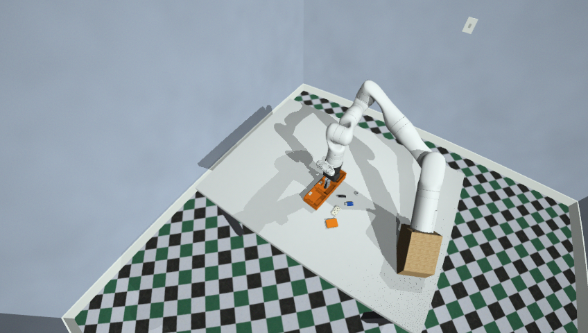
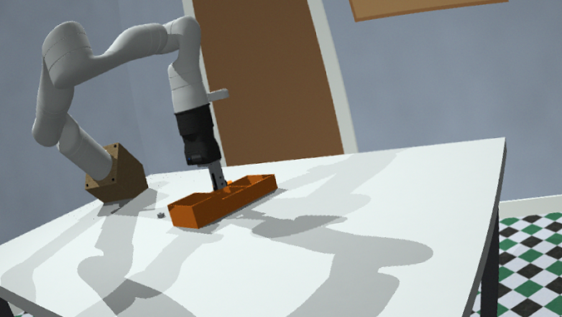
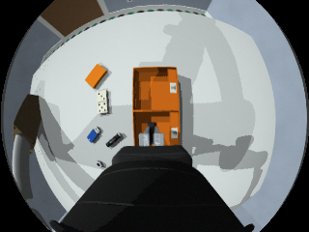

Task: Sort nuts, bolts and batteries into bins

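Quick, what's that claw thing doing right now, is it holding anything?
End effector: closed on a small item, too small to identify, low over the orange bins.

Matt white table, orange plastic-looking bins, wood-grained pedestal (light, unvarnished)

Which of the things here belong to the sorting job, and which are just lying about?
Job: bins, gripper shut on a small part (hidden), nut, black cylinder (perhaps a battery).
Lying about: blue USB stick, white domino, orange block.
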Tool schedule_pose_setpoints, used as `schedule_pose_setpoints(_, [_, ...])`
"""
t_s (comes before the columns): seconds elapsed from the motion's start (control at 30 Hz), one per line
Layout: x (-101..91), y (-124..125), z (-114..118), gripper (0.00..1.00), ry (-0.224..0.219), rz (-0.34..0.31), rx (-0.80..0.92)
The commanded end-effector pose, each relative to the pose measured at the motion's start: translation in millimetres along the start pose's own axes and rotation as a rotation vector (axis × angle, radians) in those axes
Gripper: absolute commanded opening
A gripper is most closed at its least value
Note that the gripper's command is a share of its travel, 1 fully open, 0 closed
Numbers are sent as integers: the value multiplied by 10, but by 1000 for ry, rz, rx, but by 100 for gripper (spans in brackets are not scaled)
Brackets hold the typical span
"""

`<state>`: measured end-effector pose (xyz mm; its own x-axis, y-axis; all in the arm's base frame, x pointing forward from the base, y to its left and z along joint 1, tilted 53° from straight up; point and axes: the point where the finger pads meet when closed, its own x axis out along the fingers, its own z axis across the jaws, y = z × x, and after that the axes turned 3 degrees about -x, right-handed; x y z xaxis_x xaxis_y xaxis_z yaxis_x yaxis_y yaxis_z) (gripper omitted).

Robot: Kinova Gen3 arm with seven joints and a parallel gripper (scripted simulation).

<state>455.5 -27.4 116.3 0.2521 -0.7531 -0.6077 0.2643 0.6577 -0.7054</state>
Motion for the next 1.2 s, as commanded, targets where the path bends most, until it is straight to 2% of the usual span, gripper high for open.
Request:
schedule_pose_setpoints(0.0, [47, -22, -4, 0, 2, -5, 1])
schedule_pose_setpoints(0.37, [220, -25, -5, 0, 2, -5, 1])
schedule_pose_setpoints(0.77, [221, -39, -3, 0, 2, -5, 1])
schedule_pose_setpoints(0.8, [221, -39, -3, 62, 2, -5, 1])
schedule_pose_setpoints(1.17, [220, -38, -3, 62, 1, -5, 0])
